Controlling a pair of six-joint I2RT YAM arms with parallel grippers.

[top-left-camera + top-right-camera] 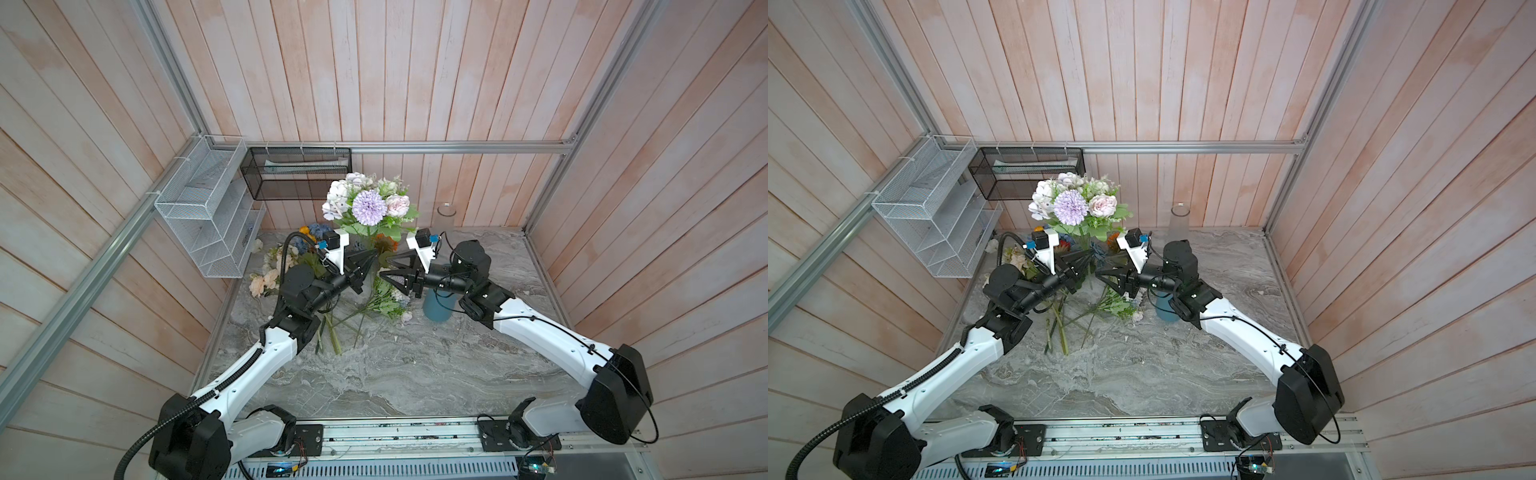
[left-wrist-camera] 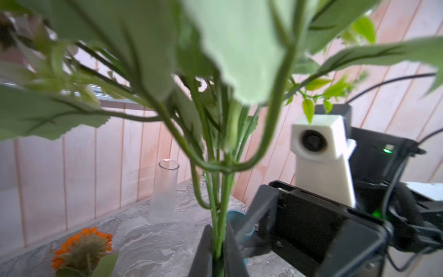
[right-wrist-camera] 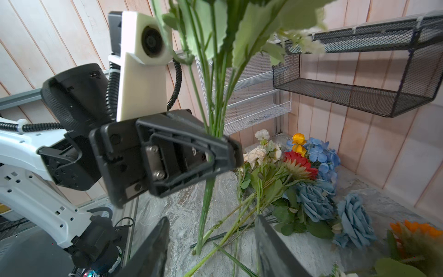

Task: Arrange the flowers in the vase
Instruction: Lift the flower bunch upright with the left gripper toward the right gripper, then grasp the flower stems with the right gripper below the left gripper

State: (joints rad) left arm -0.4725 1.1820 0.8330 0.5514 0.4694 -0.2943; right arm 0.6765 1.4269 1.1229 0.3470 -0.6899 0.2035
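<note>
Pinkish wood-slat walls all round and a grey marble-look table (image 1: 415, 374) underneath, nothing fancy. Left hand (image 2: 218, 254) is clamped on the stems (image 2: 220, 191) of a bunch of flowers (image 1: 370, 208), holding it upright above the table, blooms on top (lilac pom-pom, pale pink, white). Right hand (image 1: 382, 268) faces it at about the same height, fingers apart with nothing in them; from its wrist view the lower stems hang between them, not touching.

The rest of the loose flowers (image 3: 299, 179) lie in a heap toward the back left corner. A frosted glass vase (image 1: 446, 214) stands against the back wall, well apart from the bunch, and a blue pot (image 1: 436, 309) sits under the right arm.

My guess on handling: light but top-heavy, stems thin, slick and springy, leaves floppy. I'd pinch all the bare stems together just below the left hand's grip, never the blooms, or the bunch may fan out and tip.
</note>
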